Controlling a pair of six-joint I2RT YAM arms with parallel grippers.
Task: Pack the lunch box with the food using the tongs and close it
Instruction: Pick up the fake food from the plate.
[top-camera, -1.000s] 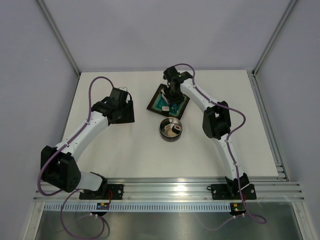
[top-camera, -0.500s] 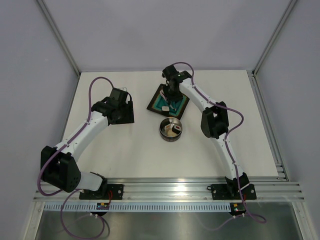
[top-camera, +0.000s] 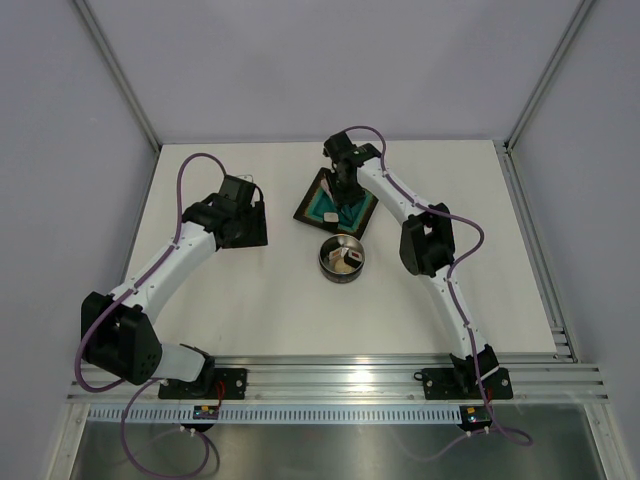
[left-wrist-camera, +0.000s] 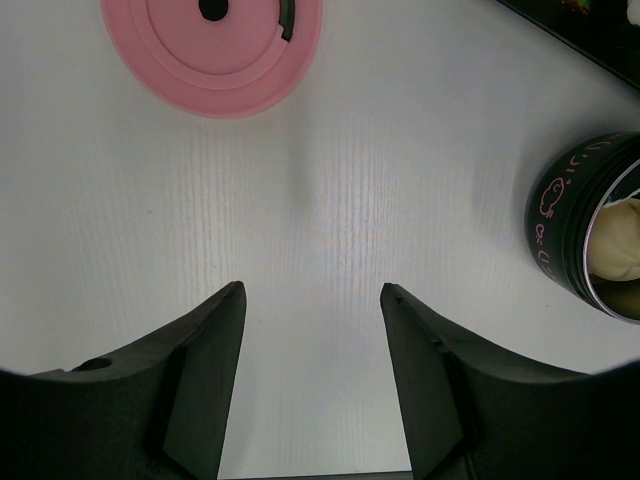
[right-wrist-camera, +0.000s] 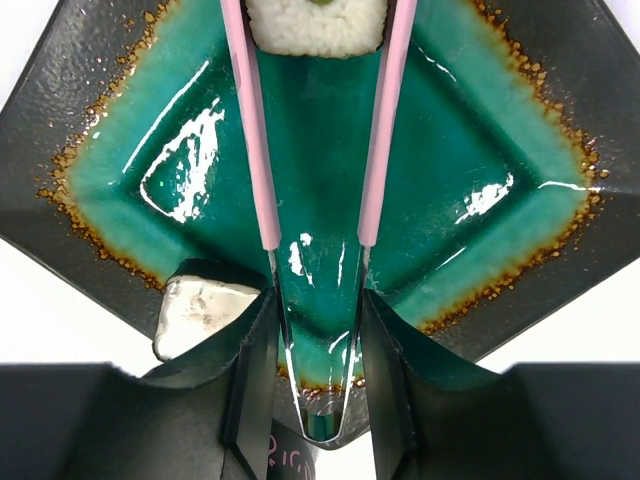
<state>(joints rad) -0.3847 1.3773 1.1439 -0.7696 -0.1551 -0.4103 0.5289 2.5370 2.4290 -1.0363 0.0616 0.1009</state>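
Note:
My right gripper is shut on the tongs, pressing their two slender arms, and hangs over the square tray. The tongs' pink tips flank a white rice piece of food at the top edge. A second white piece lies at the tray's rim beside my left finger. The steel lunch box stands in front of the tray with food inside. Its pink lid lies on the table ahead of my left gripper, which is open and holds nothing.
The dark tray with the teal centre sits mid-table, the right gripper above it. My left gripper hovers to its left. The lunch box is at the right edge of the left wrist view.
The right gripper has edged a little to the left over the tray with the tongs. The left arm has not moved.

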